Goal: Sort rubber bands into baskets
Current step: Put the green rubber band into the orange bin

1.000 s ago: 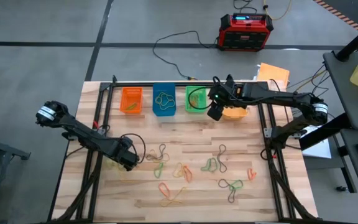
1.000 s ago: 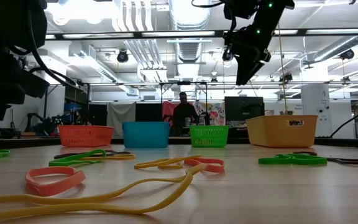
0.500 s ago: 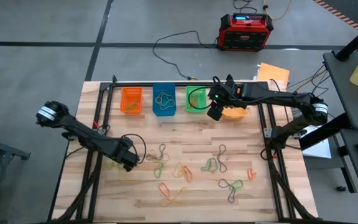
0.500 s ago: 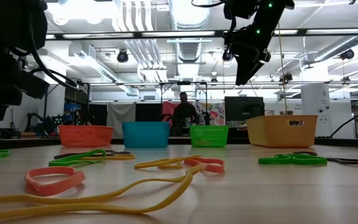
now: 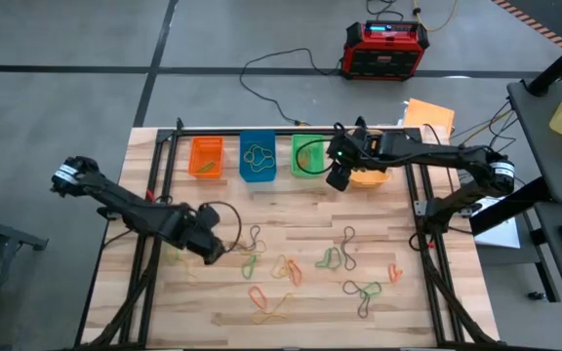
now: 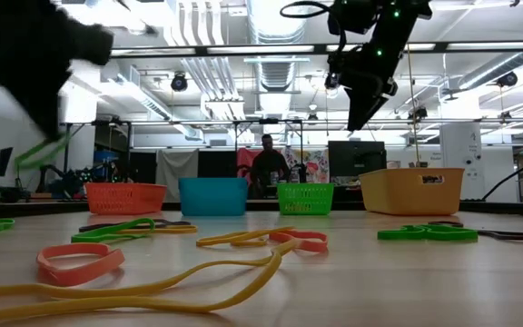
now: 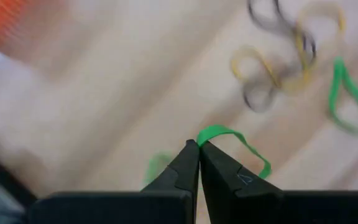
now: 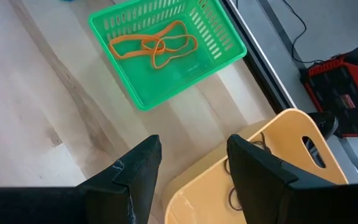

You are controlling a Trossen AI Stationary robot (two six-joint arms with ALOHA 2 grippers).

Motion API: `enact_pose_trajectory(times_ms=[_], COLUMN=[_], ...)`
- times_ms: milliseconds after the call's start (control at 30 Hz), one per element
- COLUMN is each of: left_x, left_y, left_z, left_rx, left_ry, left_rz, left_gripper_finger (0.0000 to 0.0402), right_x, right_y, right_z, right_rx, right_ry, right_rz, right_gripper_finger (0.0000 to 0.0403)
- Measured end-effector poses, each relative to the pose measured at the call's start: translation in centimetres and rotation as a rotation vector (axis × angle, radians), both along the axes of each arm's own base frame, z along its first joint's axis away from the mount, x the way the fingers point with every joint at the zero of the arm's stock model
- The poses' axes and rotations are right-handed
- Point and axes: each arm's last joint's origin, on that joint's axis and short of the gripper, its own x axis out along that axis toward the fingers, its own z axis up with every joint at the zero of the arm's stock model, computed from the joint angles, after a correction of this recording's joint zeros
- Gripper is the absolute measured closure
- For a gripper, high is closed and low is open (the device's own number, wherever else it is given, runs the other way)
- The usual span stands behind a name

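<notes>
Grey concrete floor surrounds the pale wooden desk point(image 5: 291, 292) we look down on. Along its far edge stand four baskets: orange point(image 5: 206, 156), blue point(image 5: 258, 156), green point(image 5: 307, 155) and yellow point(image 5: 371, 175). Loose rubber bands point(image 5: 286, 271) lie scattered across the near half. Our left gripper point(image 5: 211, 250) sits at the near-left, well apart from the baskets; our right gripper point(image 5: 339, 174) hangs between the green and yellow baskets.

From desk height, we see a workshop with ceiling lights and a person far behind; a green band point(image 6: 42, 152) dangles under the raised left arm.

Past the left wrist, the fingers point(image 7: 185, 165) are pressed together, pinching a green rubber band point(image 7: 232, 140) whose loop trails forward and sideways. The baskets lie away across the desk.

Past the right wrist, fingers point(image 8: 135, 163) stand apart, holding nothing, above the yellow basket's rim.
</notes>
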Motion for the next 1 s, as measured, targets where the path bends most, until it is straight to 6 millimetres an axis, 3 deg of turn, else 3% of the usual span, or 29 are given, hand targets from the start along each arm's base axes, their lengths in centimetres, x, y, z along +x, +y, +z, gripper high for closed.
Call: enact_pose_trajectory(times_ms=[200, 400, 667, 833, 1000], left_x=[0.0, 0.8, 0.1, -0.5, -1.3], left_y=[2.9, 7.4, 16.2, 21.8, 25.8], left_z=[3.5, 5.2, 5.0, 4.4, 3.4], left_rx=[0.252, 0.380, 0.377, 0.333, 0.288], left_ry=[0.034, 0.092, 0.235, 0.153, 0.114], left_rz=[0.059, 0.110, 0.204, 0.192, 0.171], left_gripper_finger=[0.0402, 0.0402, 0.0402, 0.0401, 0.0401], right_x=[0.0, 0.3, 0.6, 0.7, 0.7], right_y=[0.0, -0.1, -0.2, -0.3, -0.3], right_z=[-0.8, -0.8, -0.6, -0.5, -0.5], right_rx=[-0.006, -0.017, -0.037, -0.043, -0.038], right_ry=[-0.007, -0.031, -0.067, -0.083, -0.088], right_rz=[0.006, 0.011, 0.024, 0.024, 0.014], right_gripper_finger=[0.0223, 0.0223, 0.0223, 0.0223, 0.0223])
